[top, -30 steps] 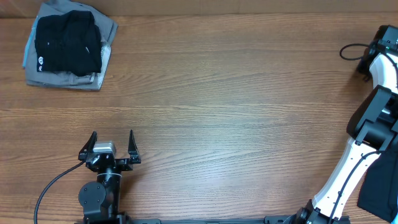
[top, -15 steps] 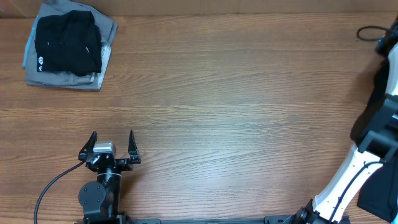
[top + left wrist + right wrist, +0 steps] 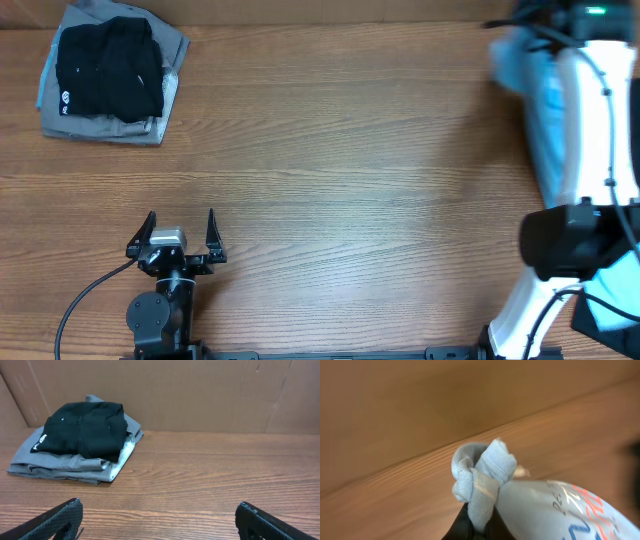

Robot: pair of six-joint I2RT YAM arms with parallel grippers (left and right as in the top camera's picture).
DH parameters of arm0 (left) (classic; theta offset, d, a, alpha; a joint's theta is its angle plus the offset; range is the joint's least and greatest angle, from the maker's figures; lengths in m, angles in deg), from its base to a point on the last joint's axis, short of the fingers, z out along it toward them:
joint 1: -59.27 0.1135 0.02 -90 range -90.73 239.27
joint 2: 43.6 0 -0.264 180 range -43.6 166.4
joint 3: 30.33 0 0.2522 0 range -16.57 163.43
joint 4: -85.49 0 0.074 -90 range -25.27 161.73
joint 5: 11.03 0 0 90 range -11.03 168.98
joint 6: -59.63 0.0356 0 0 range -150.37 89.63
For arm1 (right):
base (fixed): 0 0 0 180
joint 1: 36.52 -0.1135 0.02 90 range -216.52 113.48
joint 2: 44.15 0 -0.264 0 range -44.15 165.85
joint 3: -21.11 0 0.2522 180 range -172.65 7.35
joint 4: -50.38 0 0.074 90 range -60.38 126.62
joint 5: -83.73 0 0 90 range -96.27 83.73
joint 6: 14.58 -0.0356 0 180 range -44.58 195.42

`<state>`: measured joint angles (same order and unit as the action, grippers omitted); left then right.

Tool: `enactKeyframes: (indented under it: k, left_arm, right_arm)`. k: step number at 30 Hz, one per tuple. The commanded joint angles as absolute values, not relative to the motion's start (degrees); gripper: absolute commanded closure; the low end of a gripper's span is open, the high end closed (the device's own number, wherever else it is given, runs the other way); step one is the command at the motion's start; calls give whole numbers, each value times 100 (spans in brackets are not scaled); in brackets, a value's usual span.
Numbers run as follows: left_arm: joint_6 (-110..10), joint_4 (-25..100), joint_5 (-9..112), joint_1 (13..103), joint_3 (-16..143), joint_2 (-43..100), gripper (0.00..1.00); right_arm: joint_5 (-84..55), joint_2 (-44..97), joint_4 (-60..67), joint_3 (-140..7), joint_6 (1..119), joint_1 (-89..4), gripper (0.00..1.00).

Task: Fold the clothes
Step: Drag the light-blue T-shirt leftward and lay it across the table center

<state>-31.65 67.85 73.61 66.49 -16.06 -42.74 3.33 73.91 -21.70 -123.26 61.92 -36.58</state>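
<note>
A wooden table (image 3: 350,150) seen from above, with a stack of folded black and grey garments (image 3: 110,75) at its far left corner. Far to the right of that stack, at the opposite side of the table, a light blue T-shirt (image 3: 507,62) hangs bunched into a long narrow strip. Its long axis runs from the table's far edge toward the near edge, partly hidden under the white right arm (image 3: 585,110). In the wrist view, the right gripper (image 3: 477,520) has its dark fingers pressed together on a gathered knot of the shirt's ribbed edge. That knot points up and away from the fingers, while the rest of the cloth trails off to the lower right, showing red printed lettering (image 3: 582,505). The left gripper (image 3: 181,218) sits on the near side of the stack and slightly to its right, well apart from it. Its jaws are spread wide, holding nothing, and it points toward the stack.
</note>
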Motion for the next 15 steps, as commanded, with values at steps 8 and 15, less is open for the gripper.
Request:
enactKeyframes:
  k: [8, 15]
  left_arm:
    - [-3073, 6772, 7385, 6640, -1630, -4335, 0]
    - [-3073, 6772, 7385, 6640, -1630, -4335, 0]
  right_arm:
    - [-1988, 7894, -1501, -12483, 5007, -6694, 82]
    - [-1573, 8049, -1466, -12507, 5173, -8090, 38]
